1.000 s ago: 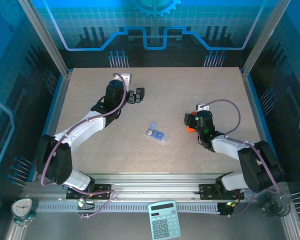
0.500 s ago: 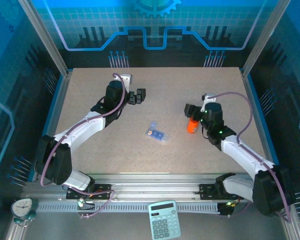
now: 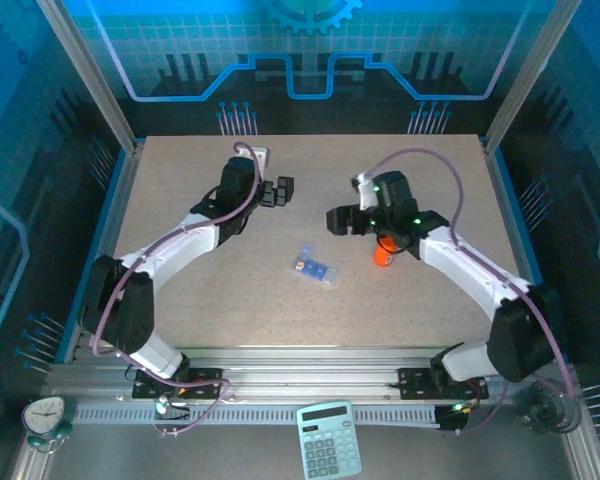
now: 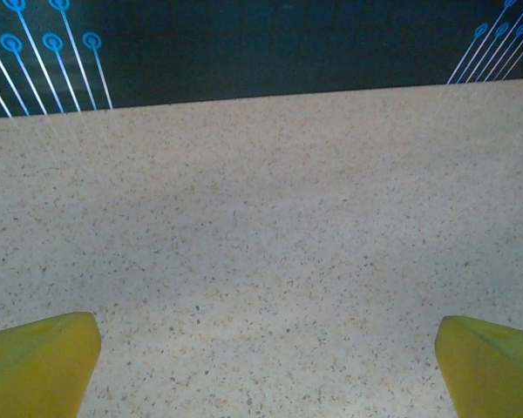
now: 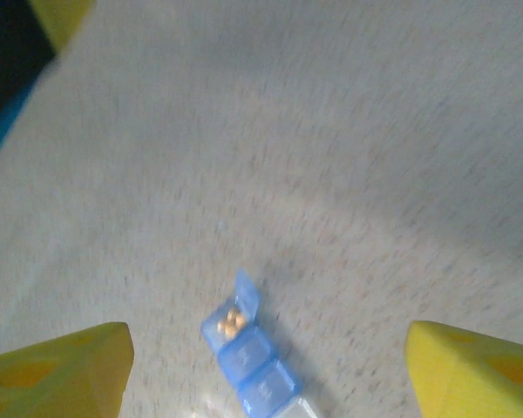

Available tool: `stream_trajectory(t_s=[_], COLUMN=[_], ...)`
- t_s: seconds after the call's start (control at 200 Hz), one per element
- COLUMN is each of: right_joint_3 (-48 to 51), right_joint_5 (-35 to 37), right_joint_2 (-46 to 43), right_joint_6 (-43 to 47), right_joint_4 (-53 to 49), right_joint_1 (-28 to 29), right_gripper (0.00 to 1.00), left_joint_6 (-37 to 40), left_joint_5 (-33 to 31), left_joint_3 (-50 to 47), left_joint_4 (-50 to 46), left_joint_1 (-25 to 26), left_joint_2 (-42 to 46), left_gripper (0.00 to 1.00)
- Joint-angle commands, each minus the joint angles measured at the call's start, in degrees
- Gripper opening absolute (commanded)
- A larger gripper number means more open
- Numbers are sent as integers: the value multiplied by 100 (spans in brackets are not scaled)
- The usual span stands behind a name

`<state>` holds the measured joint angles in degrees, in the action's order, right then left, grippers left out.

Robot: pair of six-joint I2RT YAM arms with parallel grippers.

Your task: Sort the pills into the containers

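Top external view: backed the right gripper (image 3: 342, 220), wide and empty, off the orange bottle (image 3: 382, 256) to 1 o'clock of the mid-table pill box (image 3: 313, 267), with left gripper (image 3: 280, 190) wide at 11 o'clock, so probably freed for the pills.

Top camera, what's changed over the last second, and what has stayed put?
The right gripper appears to have let go of the orange bottle and has swung left and slightly farther out, away from it, jaws open and empty. The bottle sits where it was. The pill box, one lid open, has not moved. The left gripper stays open and has barely shifted.
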<state>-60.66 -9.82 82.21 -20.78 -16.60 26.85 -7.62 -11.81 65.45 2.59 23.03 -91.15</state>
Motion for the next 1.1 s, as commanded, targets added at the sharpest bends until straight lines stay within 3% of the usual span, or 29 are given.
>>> stream_trajectory(t_s=[0.0,0.175,0.37,0.51,0.73,0.775,1.096], right_joint_3=[-142,-105,-77,-51,27,48,233], right_joint_5=[-273,192,323,358,438,463,491], right_joint_2=[366,833,1310,1553,1621,1622,1608], right_joint_6=[239,305,285,293,311,320,346], right_joint_4=[-574,-606,-590,-564,-545,-546,-537], right_joint_1=[313,662,672,677,681,686,685], right_gripper=[81,81,80,79,79,79,79], left_joint_6=[-67,-53,29,9,-69,-79,120], left_joint_5=[-80,142,443,587,723,760,634], left_joint_3=[177,183,214,302,663,738,1153], left_joint_4=[-295,-395,-491,-623,-1040,-1122,-1496], left_joint_1=[-23,-24,-12,-16,-4,4,245], left_joint_2=[-151,-313,-427,-521,-830,-900,-1299], left_gripper=[99,99,87,65,14,0,0])
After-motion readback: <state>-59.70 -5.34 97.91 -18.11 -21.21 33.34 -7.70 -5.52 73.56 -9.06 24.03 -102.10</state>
